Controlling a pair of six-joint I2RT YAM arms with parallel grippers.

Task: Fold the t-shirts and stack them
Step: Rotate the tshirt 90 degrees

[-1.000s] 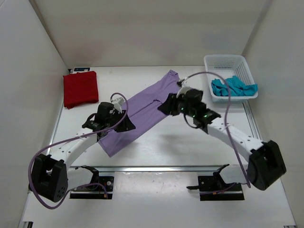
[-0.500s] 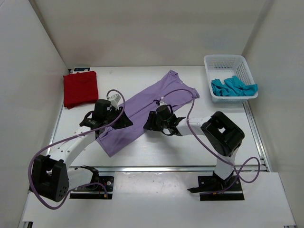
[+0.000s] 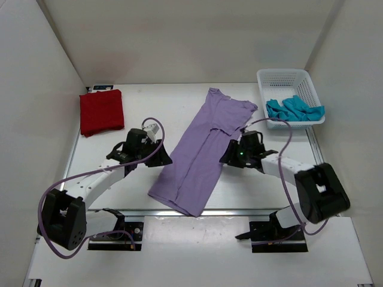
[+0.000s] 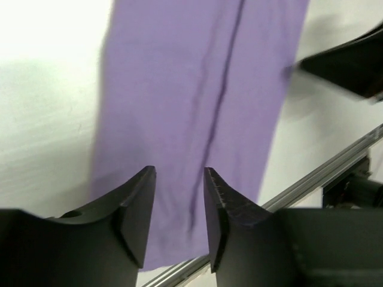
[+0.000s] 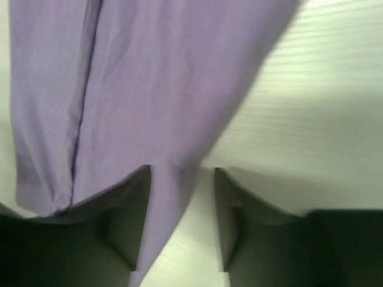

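The lavender t-shirt (image 3: 203, 149) lies folded into a long strip, running from the back middle of the table to the front rail. My left gripper (image 3: 160, 159) is just left of the strip, low over the table, and open. In its wrist view the lavender t-shirt (image 4: 179, 89) shows beyond the gap between its fingers, with nothing held. My right gripper (image 3: 226, 159) is at the strip's right edge and open. That edge of the lavender t-shirt (image 5: 149, 78) runs between its fingers. The dark red t-shirt (image 3: 102, 112) lies folded at the back left. The teal t-shirt (image 3: 293, 109) is crumpled in the basket.
The white mesh basket (image 3: 287, 73) stands at the back right corner. A metal rail (image 3: 251, 211) runs along the table's front edge, and the strip's lower end reaches it. White walls close in the left, back and right sides.
The lavender strip has swung from a diagonal to nearly front-to-back, its lower end now at the front rail. The right gripper moved to its right edge and the left gripper stayed in place.
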